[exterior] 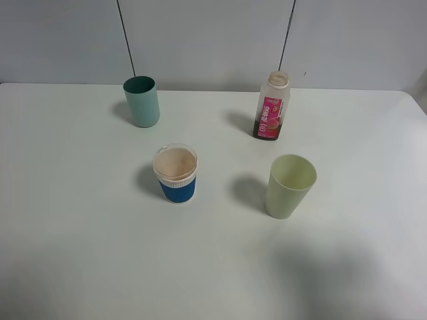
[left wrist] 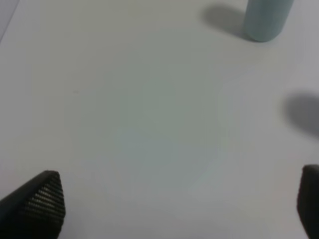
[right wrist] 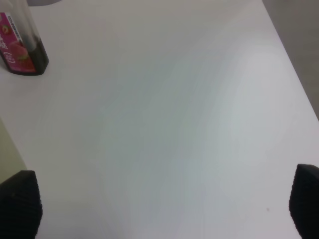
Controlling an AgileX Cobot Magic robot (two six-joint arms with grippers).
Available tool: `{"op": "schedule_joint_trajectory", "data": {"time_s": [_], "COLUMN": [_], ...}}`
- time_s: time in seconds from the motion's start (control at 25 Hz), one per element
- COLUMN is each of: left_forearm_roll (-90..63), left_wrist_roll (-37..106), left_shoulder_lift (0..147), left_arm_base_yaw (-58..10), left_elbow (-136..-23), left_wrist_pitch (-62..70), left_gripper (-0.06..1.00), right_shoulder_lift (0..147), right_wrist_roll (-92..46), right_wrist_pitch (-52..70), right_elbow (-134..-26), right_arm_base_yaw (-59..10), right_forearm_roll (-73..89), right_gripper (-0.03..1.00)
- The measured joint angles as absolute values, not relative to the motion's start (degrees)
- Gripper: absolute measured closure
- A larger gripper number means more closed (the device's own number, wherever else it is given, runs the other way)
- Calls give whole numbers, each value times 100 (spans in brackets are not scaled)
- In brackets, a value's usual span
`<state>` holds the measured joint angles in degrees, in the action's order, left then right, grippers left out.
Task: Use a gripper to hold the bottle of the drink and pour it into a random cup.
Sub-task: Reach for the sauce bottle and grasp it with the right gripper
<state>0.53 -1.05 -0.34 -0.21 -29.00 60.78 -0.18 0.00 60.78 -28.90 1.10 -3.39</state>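
Nearest, the left gripper (left wrist: 174, 201) and right gripper (right wrist: 162, 204) hold their fingers (right wrist: 20, 206) wide apart over the worktop (exterior: 80, 267), gripping nothing. Mid-worktop stand the blue-sleeved cup (exterior: 175, 175) and, well apart on its right, a pale green cup (exterior: 290, 187). Farthest back the bottle (exterior: 271, 107) stands upright behind the pale green cup, dark drink (right wrist: 39, 59) at its base, a teal tumbler (exterior: 142, 101) well to its left.
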Motion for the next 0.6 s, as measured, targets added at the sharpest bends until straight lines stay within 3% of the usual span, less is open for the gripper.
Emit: {"op": "schedule_joint_trajectory", "data": {"time_s": [0.6], "left_forearm_roll": [53], "left_wrist_roll": [-105], "left_shoulder_lift": [-34], "left_arm_base_yaw": [-21], "left_elbow": [-2900], "left_wrist_pitch": [6078], "left_gripper": [2], "right_shoulder_lift": [-18], "right_wrist_roll": [0], "right_wrist_pitch": [6078], "right_elbow": [-2890], "right_arm_base_yaw": [110], "right_forearm_roll": [-339], "right_gripper": [-3]}}
